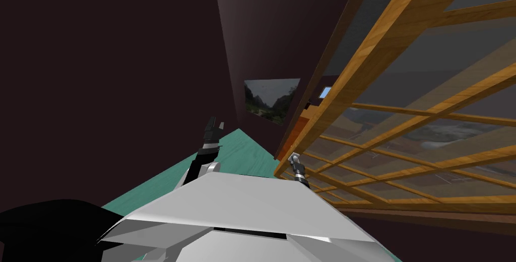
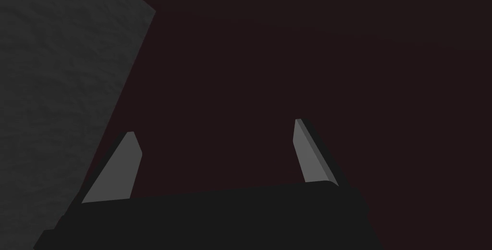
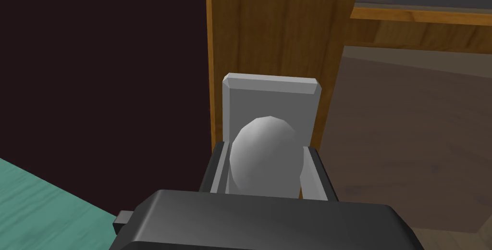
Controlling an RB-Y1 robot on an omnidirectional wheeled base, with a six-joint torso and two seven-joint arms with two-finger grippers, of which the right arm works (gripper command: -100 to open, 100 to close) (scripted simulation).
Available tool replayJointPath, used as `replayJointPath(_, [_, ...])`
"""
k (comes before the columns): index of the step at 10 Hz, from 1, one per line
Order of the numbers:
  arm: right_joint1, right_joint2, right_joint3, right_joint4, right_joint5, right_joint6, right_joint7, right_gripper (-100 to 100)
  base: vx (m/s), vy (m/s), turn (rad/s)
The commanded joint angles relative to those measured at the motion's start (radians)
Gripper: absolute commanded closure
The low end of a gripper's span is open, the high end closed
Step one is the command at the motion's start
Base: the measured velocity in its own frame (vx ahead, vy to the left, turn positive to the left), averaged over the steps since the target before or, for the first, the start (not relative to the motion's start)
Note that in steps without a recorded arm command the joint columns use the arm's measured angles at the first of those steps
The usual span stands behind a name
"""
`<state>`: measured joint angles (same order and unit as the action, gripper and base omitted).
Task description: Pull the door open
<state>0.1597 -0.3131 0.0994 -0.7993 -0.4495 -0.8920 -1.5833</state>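
Clamped on the grey oval knob (image 3: 266, 158) with the right tool (image 3: 265, 147), one finger pressed to each side. Juts from a grey plate (image 3: 269, 93) straight toward the tool, long axis along the fingers, at the upright edge of the wooden glazed door (image 3: 278, 31). Left tool (image 2: 214, 128) spread wide, near the dark maroon wall (image 3: 96, 69). Teal floor (image 3: 43, 204) below.

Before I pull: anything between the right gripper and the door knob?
Nothing: right wrist view shows the right gripper shut directly on the grey knob.

Dark maroon walls (image 1: 126, 47), teal floor (image 1: 239, 153), landscape picture (image 1: 269, 100) on wall.
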Motion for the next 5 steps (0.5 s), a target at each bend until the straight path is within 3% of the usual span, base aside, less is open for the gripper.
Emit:
replayJointPath(1, [0.010,-0.016,0.019,-0.015,0.011,-0.009,-0.025,100,-0.252,-0.007,0.102])
replayJointPath(2, [0.017,-0.027,0.034,-0.021,0.018,-0.013,-0.042,100,-0.254,-0.002,0.086])
replayJointPath(3, [0.010,-0.021,0.025,-0.007,0.014,-0.009,-0.032,100,-0.115,-0.005,0.025])
replayJointPath(5, [0.032,-0.043,0.055,-0.010,0.030,-0.034,-0.066,100,-0.177,-0.033,0.119])
